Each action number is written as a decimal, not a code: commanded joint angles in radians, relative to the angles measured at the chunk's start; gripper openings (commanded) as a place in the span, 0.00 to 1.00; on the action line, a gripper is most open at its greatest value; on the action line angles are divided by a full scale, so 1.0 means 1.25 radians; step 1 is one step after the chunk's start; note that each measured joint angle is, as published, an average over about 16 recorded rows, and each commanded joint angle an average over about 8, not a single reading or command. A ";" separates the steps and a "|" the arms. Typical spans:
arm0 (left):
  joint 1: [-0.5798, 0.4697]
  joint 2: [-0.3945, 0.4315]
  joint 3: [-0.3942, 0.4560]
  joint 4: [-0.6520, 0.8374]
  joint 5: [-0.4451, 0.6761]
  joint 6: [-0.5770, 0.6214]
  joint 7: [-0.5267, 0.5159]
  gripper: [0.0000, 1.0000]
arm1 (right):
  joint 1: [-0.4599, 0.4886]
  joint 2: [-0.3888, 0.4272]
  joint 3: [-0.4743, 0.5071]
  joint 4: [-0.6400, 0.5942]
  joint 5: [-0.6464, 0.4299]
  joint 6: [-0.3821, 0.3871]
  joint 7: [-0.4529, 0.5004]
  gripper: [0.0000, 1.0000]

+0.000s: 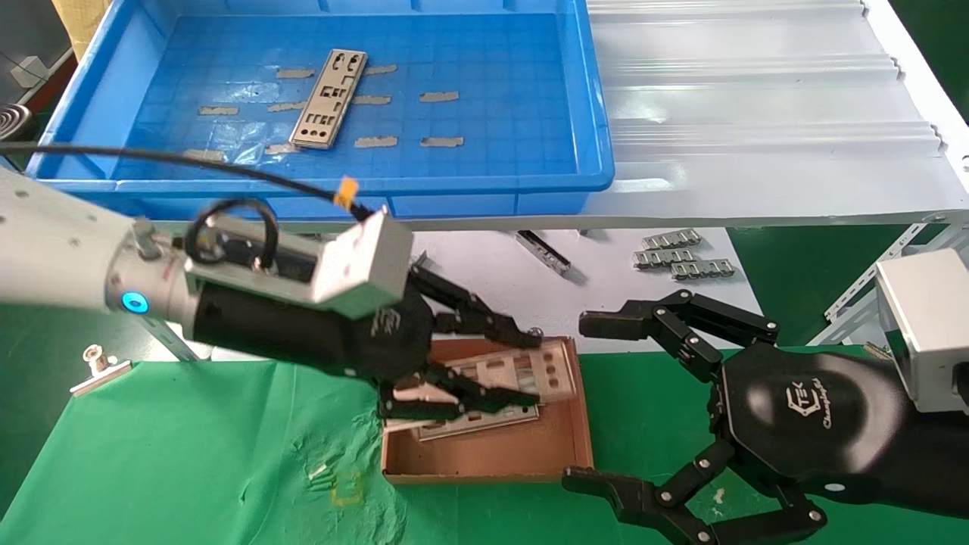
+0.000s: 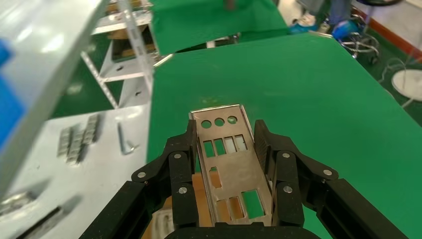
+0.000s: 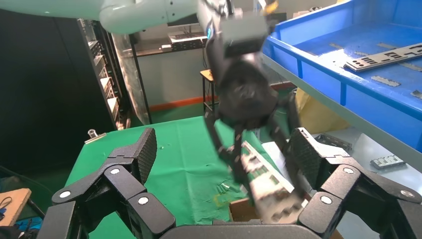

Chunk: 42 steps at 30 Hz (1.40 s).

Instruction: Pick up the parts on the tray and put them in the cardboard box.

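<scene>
My left pincer [image 1: 492, 363] is clamped on a thin silver punched metal plate [image 1: 530, 371], holding it over the small brown cardboard box [image 1: 530, 454] on the green-covered counter [image 1: 189, 454], where other plates [image 1: 462, 424] already lie. One more plate [image 1: 329, 98] lies in the big blue plastic tray [image 1: 530, 91], far left. My right pincer [image 1: 598, 401] hovers wide open and empty, just right of the box.
</scene>
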<state>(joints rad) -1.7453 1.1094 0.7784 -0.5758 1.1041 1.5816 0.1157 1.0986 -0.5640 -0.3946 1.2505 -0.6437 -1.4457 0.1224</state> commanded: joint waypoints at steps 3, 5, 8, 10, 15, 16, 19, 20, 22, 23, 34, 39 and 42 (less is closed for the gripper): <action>0.036 0.006 0.055 -0.016 -0.003 -0.018 0.066 0.00 | 0.000 0.000 0.000 0.000 0.000 0.000 0.000 1.00; 0.049 0.022 0.068 0.011 0.017 -0.039 0.115 0.00 | 0.000 0.000 0.000 0.000 0.000 0.000 0.000 1.00; 0.070 0.054 0.082 0.060 0.043 -0.069 0.177 0.00 | 0.000 0.000 0.000 0.000 0.000 0.000 0.000 1.00; 0.082 0.074 0.089 0.095 0.057 -0.089 0.214 0.00 | 0.000 0.000 0.000 0.000 0.000 0.000 0.000 1.00; 0.103 0.123 0.101 0.180 0.080 -0.134 0.285 0.00 | 0.000 0.000 0.000 0.000 0.000 0.000 0.000 1.00; 0.106 0.132 0.102 0.196 0.084 -0.144 0.298 0.00 | 0.000 0.000 0.000 0.000 0.000 0.000 0.000 1.00; 0.108 0.157 0.103 0.239 0.089 -0.177 0.336 0.00 | 0.000 0.000 0.000 0.000 0.000 0.000 0.000 1.00; 0.108 0.164 0.102 0.251 0.090 -0.189 0.347 0.00 | 0.000 0.000 0.000 0.000 0.000 0.000 0.000 1.00; 0.108 0.176 0.101 0.274 0.090 -0.214 0.366 0.07 | 0.000 0.000 0.000 0.000 0.000 0.000 0.000 1.00; 0.107 0.181 0.100 0.283 0.089 -0.225 0.375 0.13 | 0.000 0.000 0.000 0.000 0.000 0.000 0.000 1.00; 0.115 0.197 0.107 0.295 0.075 -0.299 0.394 1.00 | 0.000 0.000 0.000 0.000 0.000 0.000 0.000 1.00; 0.119 0.197 0.115 0.280 0.067 -0.309 0.407 1.00 | 0.000 0.000 0.000 0.000 0.000 0.000 0.000 1.00; 0.119 0.196 0.118 0.275 0.061 -0.311 0.411 1.00 | 0.000 0.000 0.000 0.000 0.000 0.000 0.000 1.00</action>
<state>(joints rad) -1.5994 1.3537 0.9251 -0.2305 1.1782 1.2022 0.6270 1.0986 -0.5640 -0.3947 1.2505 -0.6436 -1.4457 0.1224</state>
